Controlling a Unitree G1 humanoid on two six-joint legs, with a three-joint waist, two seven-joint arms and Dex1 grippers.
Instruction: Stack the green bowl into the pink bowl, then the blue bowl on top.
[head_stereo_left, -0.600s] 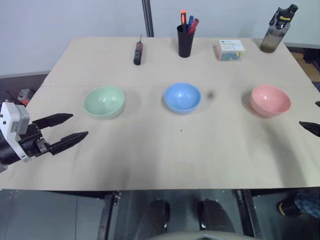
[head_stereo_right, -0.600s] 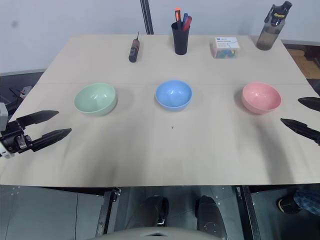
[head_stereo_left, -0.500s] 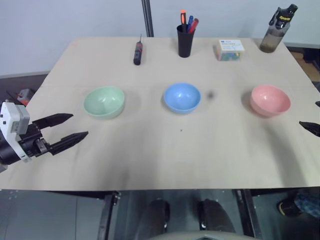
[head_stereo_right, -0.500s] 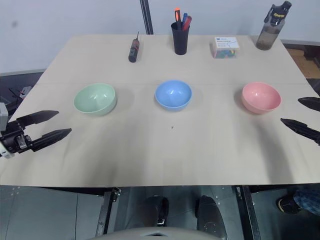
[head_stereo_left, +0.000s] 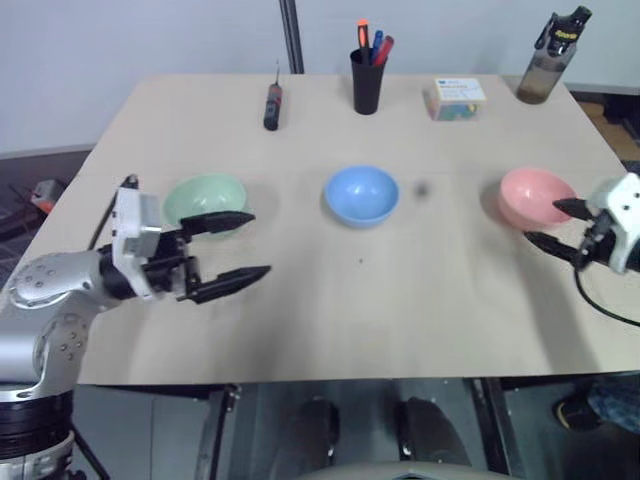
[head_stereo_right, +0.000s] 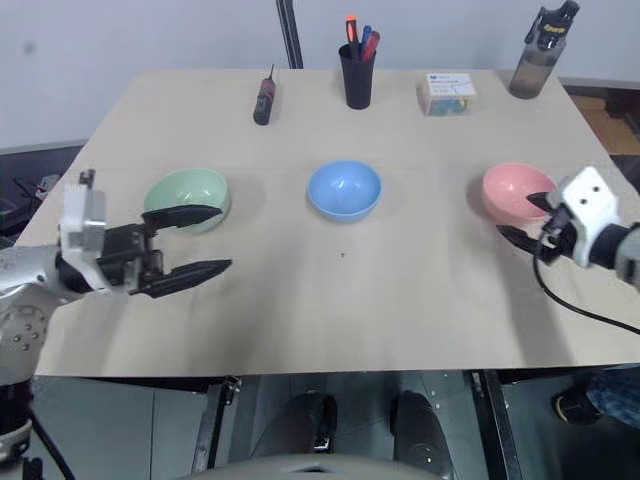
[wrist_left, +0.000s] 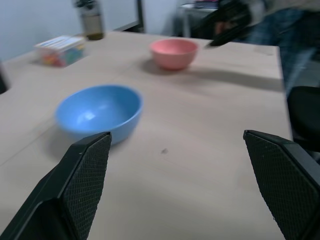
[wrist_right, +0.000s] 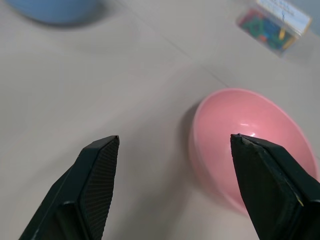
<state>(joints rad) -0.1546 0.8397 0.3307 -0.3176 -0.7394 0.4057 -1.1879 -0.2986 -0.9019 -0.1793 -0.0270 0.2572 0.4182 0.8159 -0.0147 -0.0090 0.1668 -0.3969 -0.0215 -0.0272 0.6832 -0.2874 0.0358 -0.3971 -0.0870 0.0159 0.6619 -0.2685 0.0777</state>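
From my remote seat this reads as an office or lab test corner: a plain pale wooden desk (head_stereo_left: 320, 310) against a bare white wall, a black pen cup (head_stereo_left: 367, 82) with markers, a small box of coloured clips (head_stereo_left: 455, 99), a screwdriver (head_stereo_left: 271, 106), a drinking bottle (head_stereo_left: 547, 68), and a metal pole (head_stereo_left: 291, 35) behind.

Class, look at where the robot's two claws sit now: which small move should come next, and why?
Probably swing the left claw, open and empty, onto the green bowl's rim. That bowl goes first into the pink bowl, and all three, the blue bowl included, stand apart on the table.
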